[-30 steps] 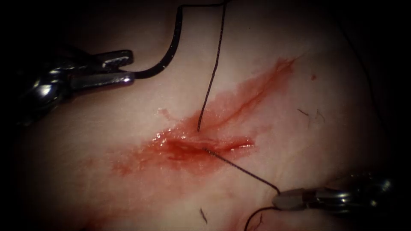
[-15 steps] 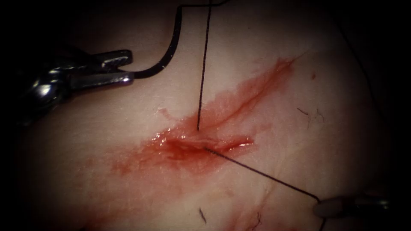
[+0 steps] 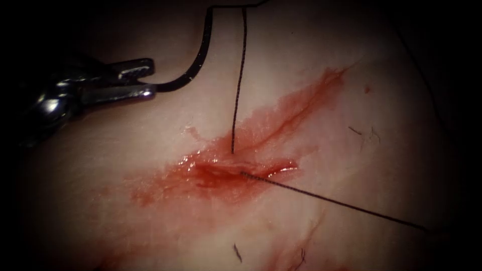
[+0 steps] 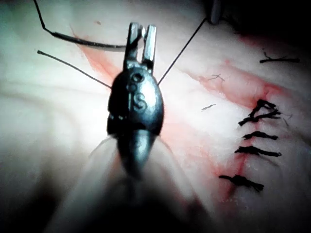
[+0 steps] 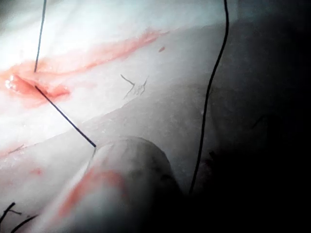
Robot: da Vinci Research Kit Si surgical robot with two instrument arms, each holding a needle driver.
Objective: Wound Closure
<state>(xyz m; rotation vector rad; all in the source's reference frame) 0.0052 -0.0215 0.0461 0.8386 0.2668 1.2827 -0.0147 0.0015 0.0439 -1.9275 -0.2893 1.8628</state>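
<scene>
While left tool (image 3: 145, 92) clamps needle (image 3: 198, 60) at its end, far left of cut (image 3: 236, 168), needle lies clear of tissue (image 3: 351, 165). Thread (image 3: 240, 80) enters at cut; second strand runs taut near-right, to right tool (image 5: 116, 160). Right tool's grip: cannot tell. Red fluid (image 3: 211, 175) around cut.
</scene>
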